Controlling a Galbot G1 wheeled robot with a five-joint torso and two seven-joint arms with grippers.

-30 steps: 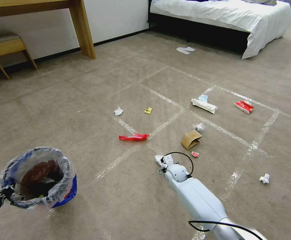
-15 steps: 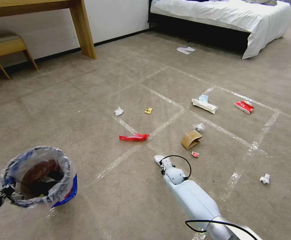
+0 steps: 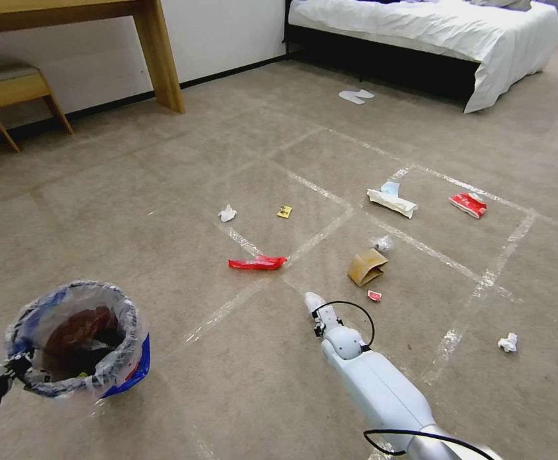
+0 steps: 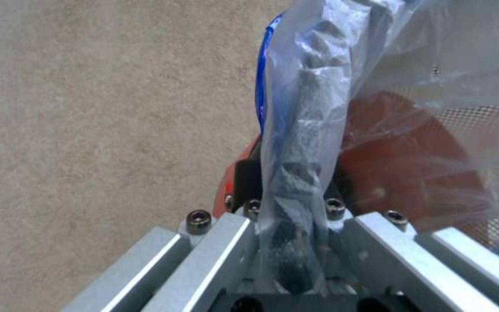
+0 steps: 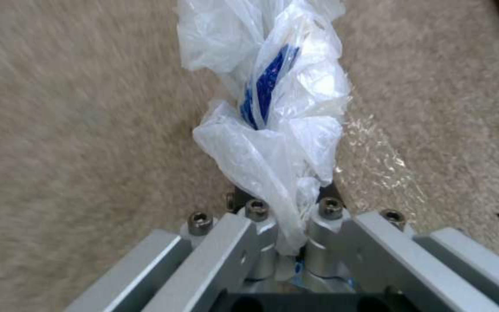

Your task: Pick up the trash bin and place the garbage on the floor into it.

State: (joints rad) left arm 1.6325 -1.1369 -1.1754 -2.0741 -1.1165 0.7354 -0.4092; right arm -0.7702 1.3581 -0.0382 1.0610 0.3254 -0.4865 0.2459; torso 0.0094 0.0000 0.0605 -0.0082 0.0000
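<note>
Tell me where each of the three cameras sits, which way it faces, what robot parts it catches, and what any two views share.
Head view: on the head, looking forward and down at the carpet; left gripper holding the trash bin, right gripper low, bed beyond.
Left wrist view: on the left wrist, looking along its fingers, shut on the bin's bagged rim.
Right wrist view: on the right wrist, looking along its fingers, shut on a white plastic bag over carpet.
Shared: head and left wrist views both show the bin.

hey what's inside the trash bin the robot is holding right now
The trash bin, held at its rim by the left gripper, has a clear liner; something reddish-brown and some dark clutter show through. The bottom is hidden.
</note>
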